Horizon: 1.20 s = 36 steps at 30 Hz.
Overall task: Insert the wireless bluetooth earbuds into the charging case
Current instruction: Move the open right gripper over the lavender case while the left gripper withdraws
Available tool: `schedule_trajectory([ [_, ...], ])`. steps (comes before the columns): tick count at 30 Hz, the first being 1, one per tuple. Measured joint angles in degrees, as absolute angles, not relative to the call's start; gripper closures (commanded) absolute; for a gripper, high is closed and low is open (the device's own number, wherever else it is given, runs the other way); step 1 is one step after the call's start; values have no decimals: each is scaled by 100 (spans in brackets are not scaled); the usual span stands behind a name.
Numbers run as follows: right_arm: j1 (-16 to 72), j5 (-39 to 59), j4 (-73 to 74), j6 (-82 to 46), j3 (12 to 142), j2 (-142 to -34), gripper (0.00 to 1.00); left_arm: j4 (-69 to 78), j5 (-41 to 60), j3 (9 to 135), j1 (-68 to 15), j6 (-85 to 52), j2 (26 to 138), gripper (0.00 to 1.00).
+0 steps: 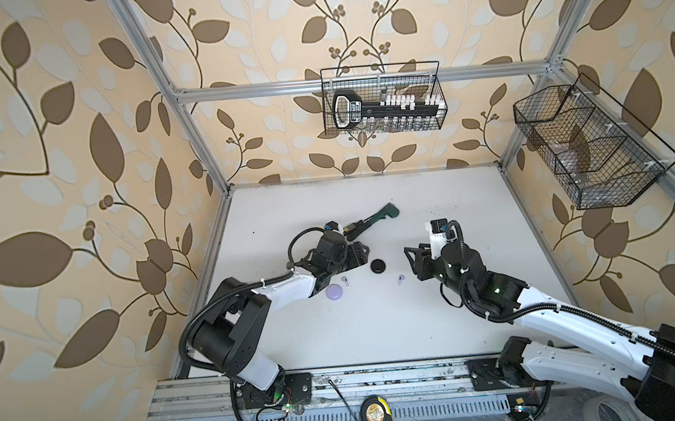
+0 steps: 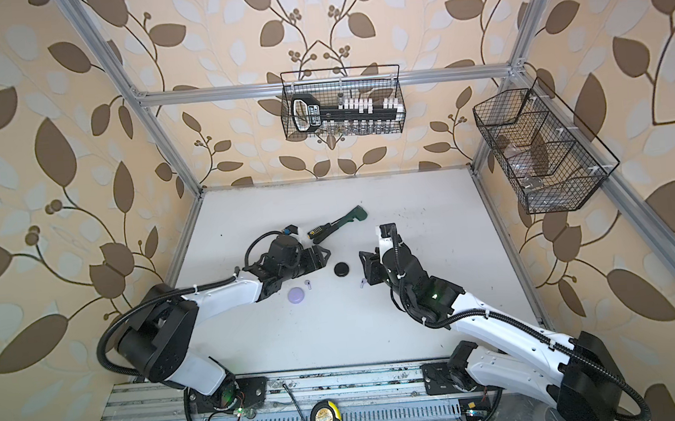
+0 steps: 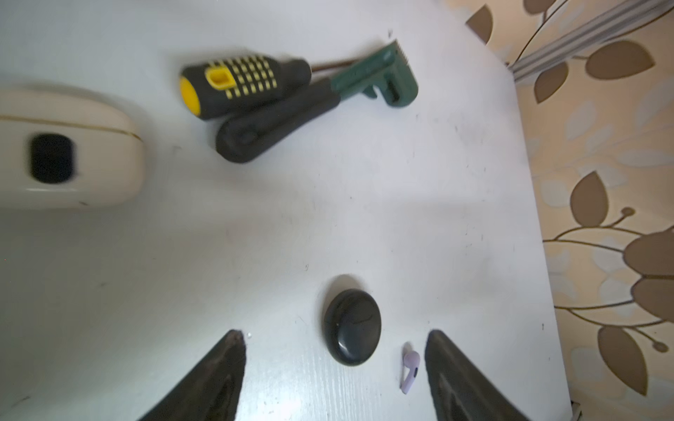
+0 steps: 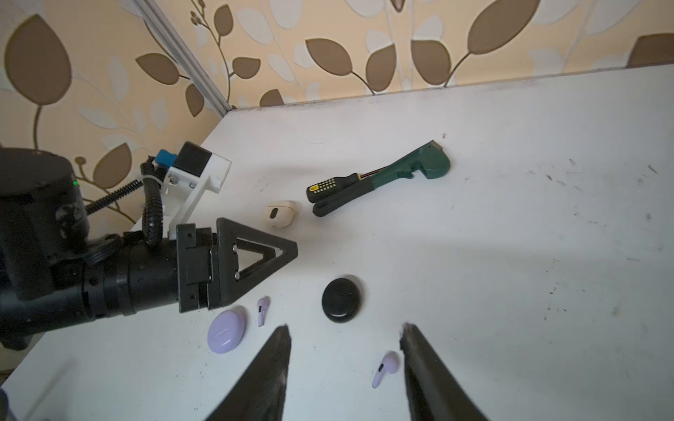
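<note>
Two lilac earbuds lie on the white table. One earbud [image 4: 384,368] [image 1: 399,280] lies on the table well below my open right gripper [image 4: 344,331] [image 1: 410,255], untouched. The other earbud [image 4: 262,310] [image 1: 345,281] rests beside the closed lilac charging case [image 4: 226,335] [image 1: 333,291]. A closed black case [image 3: 352,326] [image 1: 379,266] sits just ahead of my left gripper [image 3: 335,337] [image 1: 362,255], which is open and holds nothing. A closed cream case [image 3: 69,145] [image 4: 280,214] lies beyond the left gripper. No black or cream earbuds show.
A black-and-yellow screwdriver [image 3: 240,85] and a green wrench [image 3: 372,78] lie together beyond the cases. Wire baskets [image 1: 382,99] [image 1: 589,148] hang on the back and right walls. A tape measure [image 1: 373,414] sits on the front rail.
</note>
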<state>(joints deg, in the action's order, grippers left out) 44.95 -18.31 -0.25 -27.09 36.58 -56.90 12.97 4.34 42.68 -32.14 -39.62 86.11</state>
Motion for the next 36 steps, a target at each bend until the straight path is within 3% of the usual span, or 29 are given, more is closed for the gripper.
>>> schedule_trajectory([
  [5, 4842, -1470, 639, -2198, 3520, -5819, 46, 1151, -617, 3824, -3221, -3715, 7391, 1],
  [11, 5207, -615, 1070, -1542, 3667, -6838, 39, 1066, -2303, 2862, -3214, -3723, 5922, 1],
  [18, 5404, -38, 880, -1334, 4394, -8149, 30, 882, -3301, 2453, -3214, -3972, 5111, 1],
  [36, 5863, 45, -563, -1033, 6866, -10886, 21, 779, -3315, 2012, -2504, -4969, 5312, 1],
])
